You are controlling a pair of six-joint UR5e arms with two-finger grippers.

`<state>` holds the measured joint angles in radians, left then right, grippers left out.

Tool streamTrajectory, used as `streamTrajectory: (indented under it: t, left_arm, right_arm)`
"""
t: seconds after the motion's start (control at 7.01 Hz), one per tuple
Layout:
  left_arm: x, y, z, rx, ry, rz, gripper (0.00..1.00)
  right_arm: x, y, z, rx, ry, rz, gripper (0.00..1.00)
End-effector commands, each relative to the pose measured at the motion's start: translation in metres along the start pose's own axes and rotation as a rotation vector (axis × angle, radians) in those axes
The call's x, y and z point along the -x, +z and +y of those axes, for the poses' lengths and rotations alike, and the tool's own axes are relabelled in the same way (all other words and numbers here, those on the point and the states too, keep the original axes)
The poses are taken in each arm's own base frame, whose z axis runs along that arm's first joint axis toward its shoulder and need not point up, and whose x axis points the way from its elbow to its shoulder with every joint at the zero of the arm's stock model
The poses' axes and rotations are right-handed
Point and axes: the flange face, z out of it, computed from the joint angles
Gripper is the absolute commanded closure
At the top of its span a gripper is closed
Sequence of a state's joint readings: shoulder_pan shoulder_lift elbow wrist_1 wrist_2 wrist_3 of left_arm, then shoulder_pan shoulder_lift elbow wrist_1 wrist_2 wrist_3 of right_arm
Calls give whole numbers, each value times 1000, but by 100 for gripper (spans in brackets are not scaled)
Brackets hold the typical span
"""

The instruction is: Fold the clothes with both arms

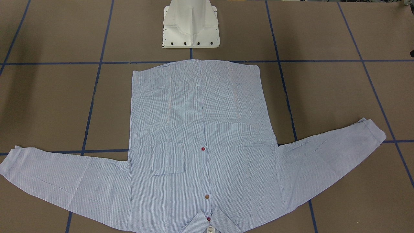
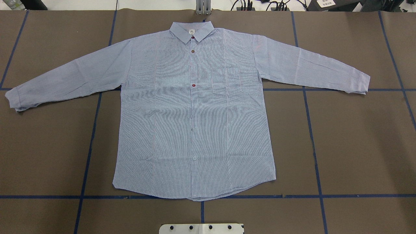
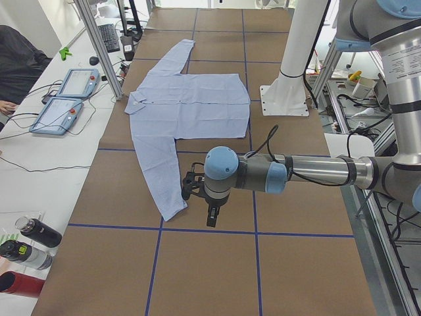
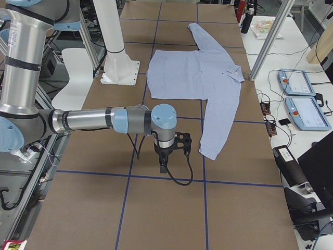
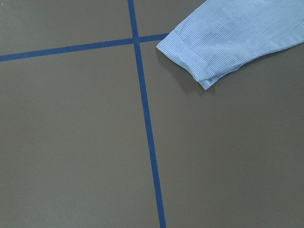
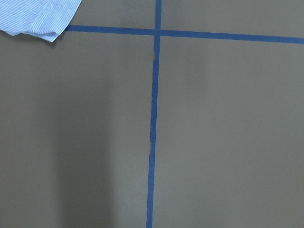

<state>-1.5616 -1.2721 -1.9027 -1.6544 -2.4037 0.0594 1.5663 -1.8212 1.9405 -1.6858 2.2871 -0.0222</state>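
**Left gripper**: black, two-fingered, pointing down at lower centre of the left side view, just beside a sleeve cuff. Its opening cannot be told, but it touches nothing.

**Right gripper**: the same form, at centre of the right side view, near the other cuff. Its opening cannot be told either.

**Shirt**: thin woven cloth with fine blue and white stripes. It lies flat, front up, at centre of the overhead view, collar toward the top edge and sleeves spread to both sides. It has small dark red buttons and a square chest pocket.

**Table**: a matte brown surface divided into a grid by blue tape.

**Pedestal**: white, with a flared base.
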Motion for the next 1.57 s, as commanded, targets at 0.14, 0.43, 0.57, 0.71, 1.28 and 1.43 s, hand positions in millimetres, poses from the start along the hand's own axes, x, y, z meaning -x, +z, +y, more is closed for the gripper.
streamTrajectory:
  t: [0.14,0.43,0.57,0.71,1.28,1.43]
  left_arm:
    - [-12,-10,-6,-24,30,0,0]
    - [-28,-26,-32,-70,78,2,0]
    - [-44,-43,-69,-128,140,-4,0]
    - [-55,-55,-90,-163,177,-19,0]
    - [-53,-53,-101,-161,178,-16,0]
    - [-51,-49,-100,-154,173,-14,0]
  right_arm:
    - [18,-14,-21,-76,-72,-2,0]
    - [63,-17,-55,-114,-181,-14,0]
    - [90,-16,-74,-159,-280,-18,0]
    - [121,-11,-118,-190,-365,-28,0]
    - [121,105,-199,-221,-284,-104,2]
    - [136,123,-195,-231,-235,-136,8]
